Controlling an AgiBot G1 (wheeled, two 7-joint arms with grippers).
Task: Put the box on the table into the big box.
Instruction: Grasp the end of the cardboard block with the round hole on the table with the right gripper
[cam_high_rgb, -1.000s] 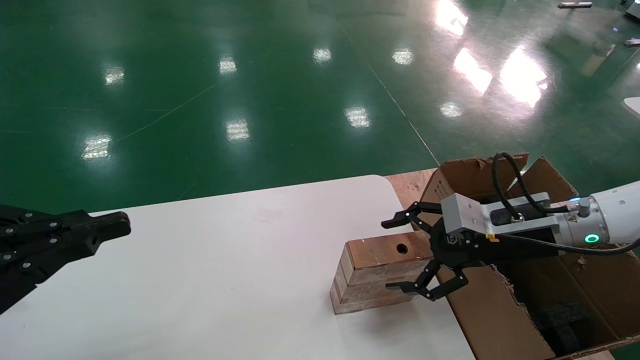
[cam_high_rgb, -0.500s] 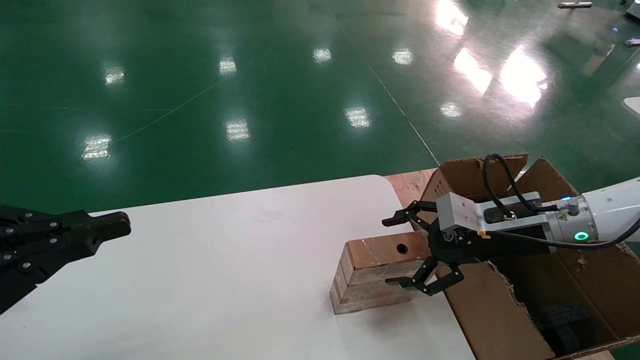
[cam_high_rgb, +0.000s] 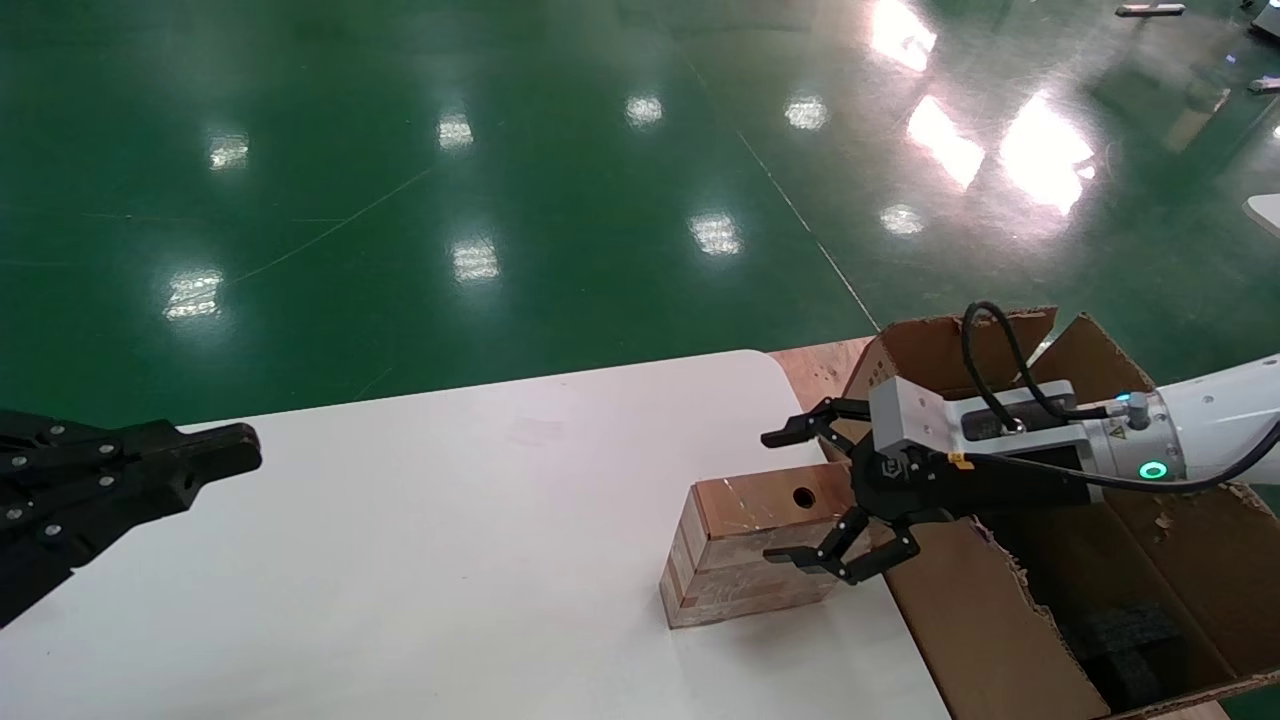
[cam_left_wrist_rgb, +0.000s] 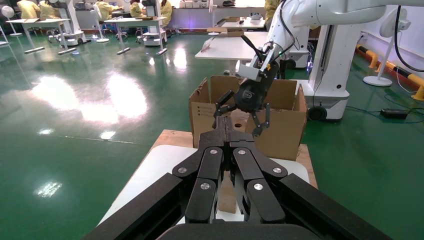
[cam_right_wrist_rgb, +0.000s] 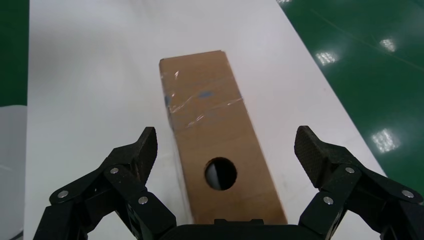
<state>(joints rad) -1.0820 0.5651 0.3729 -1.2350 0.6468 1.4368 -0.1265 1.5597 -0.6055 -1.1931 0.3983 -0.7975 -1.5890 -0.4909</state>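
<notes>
The small brown box (cam_high_rgb: 745, 545) with a round dark hole in its top lies on the white table (cam_high_rgb: 400, 560), near the table's right edge. It also shows in the right wrist view (cam_right_wrist_rgb: 217, 145). My right gripper (cam_high_rgb: 790, 495) is open, its fingers straddling the box's right end, one on each side, not touching. It shows in the right wrist view (cam_right_wrist_rgb: 225, 150) and far off in the left wrist view (cam_left_wrist_rgb: 243, 107). The big box (cam_high_rgb: 1000, 620) stands right of the table, open, dark foam inside. My left gripper (cam_high_rgb: 215, 455) is shut and empty at the far left; the left wrist view (cam_left_wrist_rgb: 223, 131) shows it too.
A wooden board (cam_high_rgb: 815, 370) lies under the big box, past the table's far right corner. Glossy green floor (cam_high_rgb: 500, 200) lies beyond the table. The big box's ragged near wall (cam_high_rgb: 960, 600) stands close beside the small box.
My right gripper has moved left and slightly down, so its open fingers now reach further along the small box's right end. The box and left arm have not moved.
</notes>
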